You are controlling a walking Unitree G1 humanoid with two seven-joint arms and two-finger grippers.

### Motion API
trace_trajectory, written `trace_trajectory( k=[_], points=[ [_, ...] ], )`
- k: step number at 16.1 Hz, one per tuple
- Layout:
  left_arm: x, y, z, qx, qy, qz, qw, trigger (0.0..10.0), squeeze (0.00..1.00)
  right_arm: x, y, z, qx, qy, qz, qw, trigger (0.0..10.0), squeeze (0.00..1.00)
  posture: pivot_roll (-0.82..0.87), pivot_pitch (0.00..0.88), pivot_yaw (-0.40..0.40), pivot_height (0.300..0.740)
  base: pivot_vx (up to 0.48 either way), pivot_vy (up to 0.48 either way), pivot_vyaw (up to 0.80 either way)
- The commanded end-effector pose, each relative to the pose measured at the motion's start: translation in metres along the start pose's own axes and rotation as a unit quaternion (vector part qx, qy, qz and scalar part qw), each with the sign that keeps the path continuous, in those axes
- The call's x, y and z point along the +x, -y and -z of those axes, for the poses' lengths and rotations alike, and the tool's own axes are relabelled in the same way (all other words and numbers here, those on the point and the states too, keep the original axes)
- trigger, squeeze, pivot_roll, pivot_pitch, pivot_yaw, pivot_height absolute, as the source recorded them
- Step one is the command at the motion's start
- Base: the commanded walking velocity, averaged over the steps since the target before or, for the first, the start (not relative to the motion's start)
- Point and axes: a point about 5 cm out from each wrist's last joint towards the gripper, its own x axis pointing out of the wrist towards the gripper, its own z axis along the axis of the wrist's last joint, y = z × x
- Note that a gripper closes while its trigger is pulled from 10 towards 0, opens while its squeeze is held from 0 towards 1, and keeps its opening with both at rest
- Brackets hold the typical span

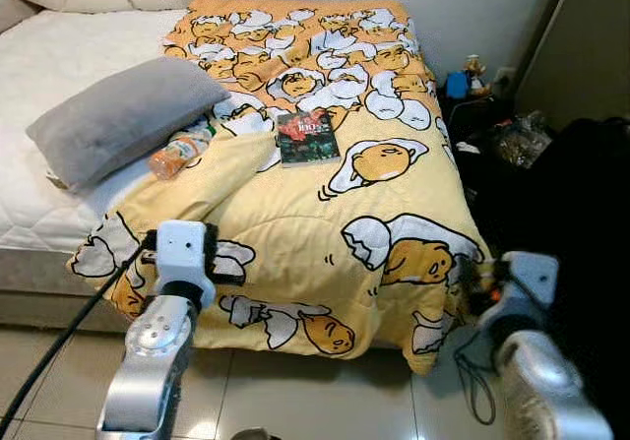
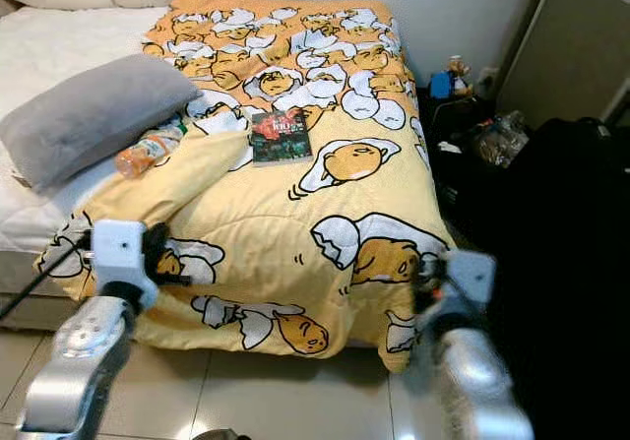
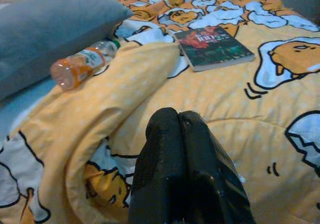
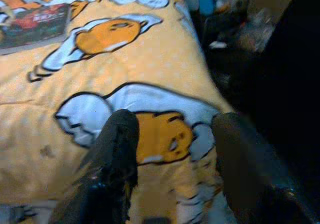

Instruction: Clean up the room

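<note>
A bed with a white quilted mattress [image 1: 59,76] carries a yellow cartoon-egg printed comforter [image 1: 325,223], a grey rectangular pillow [image 1: 123,115], an orange-filled clear plastic bottle [image 1: 180,153] beside the pillow, and a dark-covered book [image 1: 306,137] on the comforter.

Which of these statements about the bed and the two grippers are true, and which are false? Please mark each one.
1. The book lies on the yellow blanket. True.
2. The bottle stands upright on the floor. False: it lies on its side on the bed, beside the grey pillow.
3. The left gripper has its fingers shut together. True.
4. The right gripper is shut on the book. False: its fingers are spread open above the blanket and hold nothing.
</note>
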Motion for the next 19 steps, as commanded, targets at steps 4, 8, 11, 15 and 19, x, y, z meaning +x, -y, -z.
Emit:
trace_trajectory(
  k=[4, 8, 11, 15, 19],
  points=[
    [0.002, 0.003, -0.009, 0.011, 0.025, 0.009, 1.0, 10.0, 0.0, -0.001, -0.024, -0.022, 0.021, 0.07, -0.074, 0.995, 10.0, 1.0, -0.06, 0.0, 0.038, 0.74, 0.0, 0.0, 0.0],
    [-0.004, -0.006, -0.008, 0.027, 0.025, -0.012, 0.999, 10.0, 0.0, 0.007, -0.023, -0.015, -0.004, 0.074, -0.038, 0.997, 10.0, 1.0, -0.05, 0.01, 0.019, 0.74, 0.0, 0.0, 0.0],
    [-0.001, -0.005, -0.012, 0.04, 0.045, -0.014, 0.998, 10.0, 0.0, 0.008, -0.02, -0.016, -0.038, 0.092, 0.031, 0.995, 10.0, 1.0, -0.06, 0.0, 0.013, 0.74, 0.0, 0.0, 0.0],
    [0.01, 0.0, -0.018, 0.015, 0.044, -0.002, 0.999, 10.0, 0.0, 0.008, -0.031, -0.034, 0.043, 0.126, -0.005, 0.991, 10.0, 0.0, -0.07, 0.0, 0.041, 0.74, 0.0, 0.254, 0.0],
    [0.001, -0.015, -0.014, 0.048, 0.03, -0.021, 0.998, 10.0, 0.0, 0.01, -0.028, -0.018, 0.057, 0.086, -0.004, 0.995, 10.0, 0.0, -0.03, 0.003, 0.034, 0.74, 0.0, 0.18, 0.0]
  ],
)
